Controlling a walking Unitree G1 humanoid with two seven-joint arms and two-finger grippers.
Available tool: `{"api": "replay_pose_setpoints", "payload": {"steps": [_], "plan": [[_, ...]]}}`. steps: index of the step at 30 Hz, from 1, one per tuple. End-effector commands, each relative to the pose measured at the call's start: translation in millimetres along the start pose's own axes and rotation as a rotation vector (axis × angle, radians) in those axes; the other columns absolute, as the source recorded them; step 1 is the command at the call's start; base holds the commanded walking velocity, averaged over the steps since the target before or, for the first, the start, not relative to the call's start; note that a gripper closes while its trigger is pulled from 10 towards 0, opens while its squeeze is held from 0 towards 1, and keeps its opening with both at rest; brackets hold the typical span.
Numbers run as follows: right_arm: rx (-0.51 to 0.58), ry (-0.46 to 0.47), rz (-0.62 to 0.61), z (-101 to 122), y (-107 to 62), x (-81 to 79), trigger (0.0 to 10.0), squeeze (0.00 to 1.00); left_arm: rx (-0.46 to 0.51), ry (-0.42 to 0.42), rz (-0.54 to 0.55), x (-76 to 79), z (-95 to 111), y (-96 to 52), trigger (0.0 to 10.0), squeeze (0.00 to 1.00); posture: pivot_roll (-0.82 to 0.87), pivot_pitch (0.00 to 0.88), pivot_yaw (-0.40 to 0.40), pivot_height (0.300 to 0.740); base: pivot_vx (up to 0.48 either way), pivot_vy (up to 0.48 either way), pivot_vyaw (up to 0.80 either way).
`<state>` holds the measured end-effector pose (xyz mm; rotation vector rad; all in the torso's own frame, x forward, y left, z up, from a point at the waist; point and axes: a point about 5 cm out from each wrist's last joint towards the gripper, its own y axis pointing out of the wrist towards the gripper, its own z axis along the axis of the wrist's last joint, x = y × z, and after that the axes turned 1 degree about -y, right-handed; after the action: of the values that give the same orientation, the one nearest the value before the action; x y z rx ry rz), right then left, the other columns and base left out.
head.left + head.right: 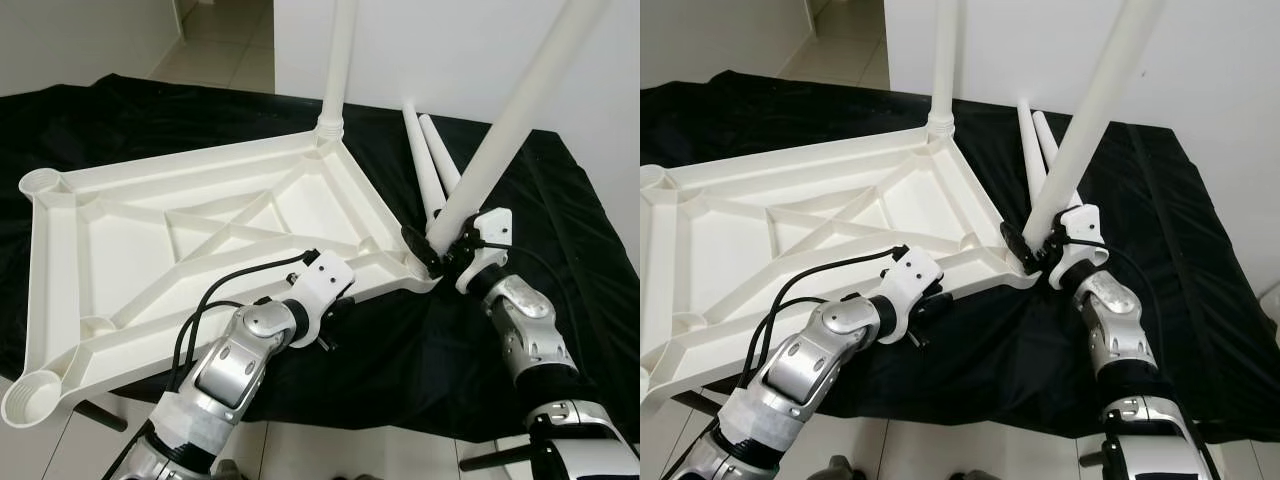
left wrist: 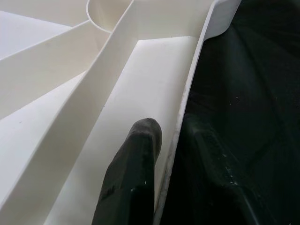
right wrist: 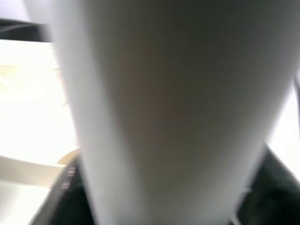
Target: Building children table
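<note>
Now | I see the upturned white tabletop (image 1: 200, 230) on the black-draped worktop (image 1: 560, 220) | left end effector (image 1: 335, 310) clamps its near rim | right end effector (image 1: 445, 262) holds a tilted leg (image 1: 500, 140) at the corner socket

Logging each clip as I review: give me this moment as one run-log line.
stage: fitting second leg | left gripper: clamps tabletop near rim | right gripper: holds leg tilted at corner socket | fitted leg: upright | spare legs: on black cloth
</note>
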<state>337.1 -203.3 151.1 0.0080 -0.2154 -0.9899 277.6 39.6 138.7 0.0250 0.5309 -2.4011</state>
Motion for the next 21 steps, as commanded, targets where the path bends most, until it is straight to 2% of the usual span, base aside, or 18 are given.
{"api": "replay_pose_setpoints", "payload": {"steps": [1, 7, 13, 14, 16, 17, 21], "plan": [[-0.081, 0.025, 0.025, -13, -5.7, 1.7, 0.0, 0.00, -0.035, 0.012, -0.010, -0.4, -6, -0.8, 10.0, 0.00, 0.10, 0.058, -0.020, 0.740, 0.000, 0.000, 0.00], [-0.089, 0.035, 0.071, -15, -2.5, -3.9, 0.0, 0.00, -0.034, 0.020, -0.012, -1.1, -4, -0.4, 10.0, 0.00, 0.11, 0.056, -0.021, 0.740, 0.000, 0.000, 0.00], [-0.090, 0.036, 0.033, -17, -2.2, -4.2, 0.2, 0.00, -0.034, 0.023, -0.010, -1.5, -5, -0.5, 10.0, 0.00, 0.11, 0.052, -0.028, 0.740, 0.000, 0.000, 0.00], [-0.102, 0.044, -0.008, -18, -0.5, -6.7, 10.0, 0.00, -0.034, 0.024, -0.010, -0.9, -5, -0.3, 10.0, 0.00, 0.11, 0.050, -0.032, 0.740, 0.000, 0.000, 0.00], [-0.112, 0.040, -0.042, -20, 0.9, -9.2, 10.0, 0.00, -0.032, 0.023, -0.011, -0.3, -5, 0.0, 10.0, 0.00, 0.11, 0.050, -0.032, 0.740, 0.000, 0.000, 0.00], [-0.129, 0.065, -0.121, -23, 3.8, -12.1, 10.0, 0.00, -0.030, 0.023, -0.011, 0.7, -4, 1.0, 10.0, 0.00, 0.10, 0.047, -0.034, 0.740, 0.000, 0.000, 0.00], [-0.137, 0.072, -0.209, -24, 6.4, -18.1, 10.0, 0.00, -0.022, 0.018, -0.015, 2.7, -3, 2.4, 10.0, 0.00, 0.10, 0.041, -0.039, 0.740, 0.000, 0.000, 0.00]]}}
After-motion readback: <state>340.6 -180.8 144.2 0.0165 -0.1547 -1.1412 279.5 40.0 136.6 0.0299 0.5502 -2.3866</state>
